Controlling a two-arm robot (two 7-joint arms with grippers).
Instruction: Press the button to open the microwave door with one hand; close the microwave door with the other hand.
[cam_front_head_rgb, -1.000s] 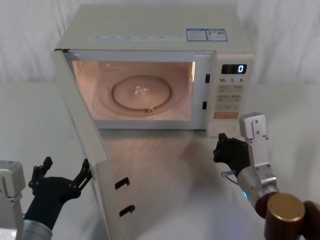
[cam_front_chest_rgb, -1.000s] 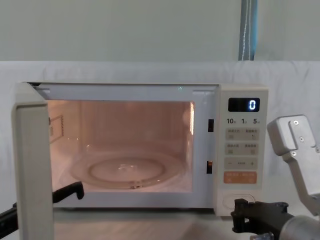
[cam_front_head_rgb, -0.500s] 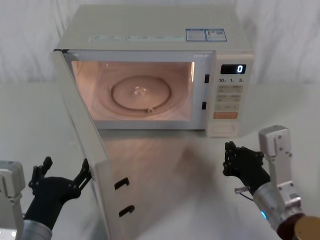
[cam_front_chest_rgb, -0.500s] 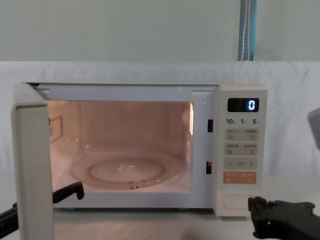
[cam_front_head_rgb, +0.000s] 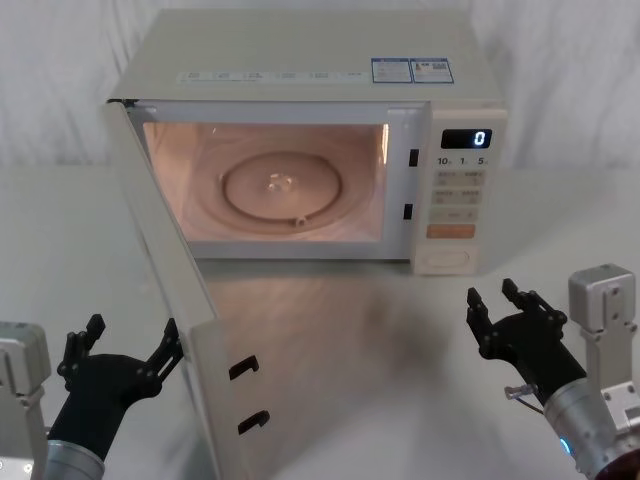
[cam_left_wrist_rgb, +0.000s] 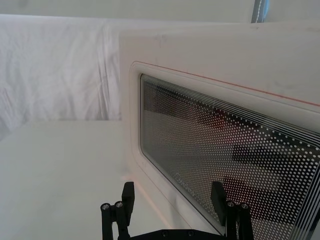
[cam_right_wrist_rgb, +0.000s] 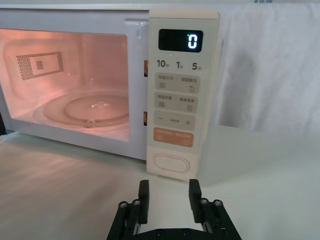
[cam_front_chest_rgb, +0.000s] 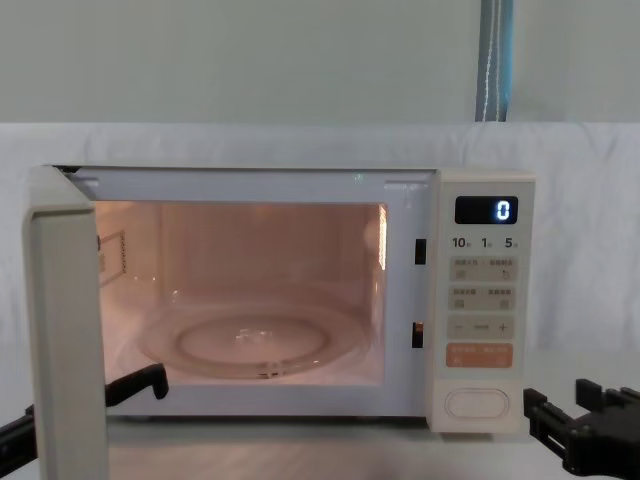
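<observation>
The cream microwave (cam_front_head_rgb: 300, 60) stands at the back of the table, cavity lit, display reading 0. The microwave door (cam_front_head_rgb: 165, 290) is swung wide open to the left; its dotted window (cam_left_wrist_rgb: 225, 150) sits close in front of my left gripper (cam_left_wrist_rgb: 173, 192). That left gripper (cam_front_head_rgb: 125, 345) is open, just outside the door's outer face near its free edge. The oval button (cam_front_head_rgb: 448, 259) sits at the bottom of the key panel, also seen as the button (cam_right_wrist_rgb: 171, 163). My right gripper (cam_front_head_rgb: 500, 300) is open, low on the table, well in front of the button and apart from it.
White cloth hangs behind the table (cam_front_head_rgb: 340, 340). A glass turntable (cam_front_head_rgb: 284, 188) lies inside the cavity. The open door juts across the left front of the table. Bare table lies between the door and my right gripper.
My right gripper has drawn back from the button, down and to the right, and its fingers have spread. The door and my left gripper have not moved.
</observation>
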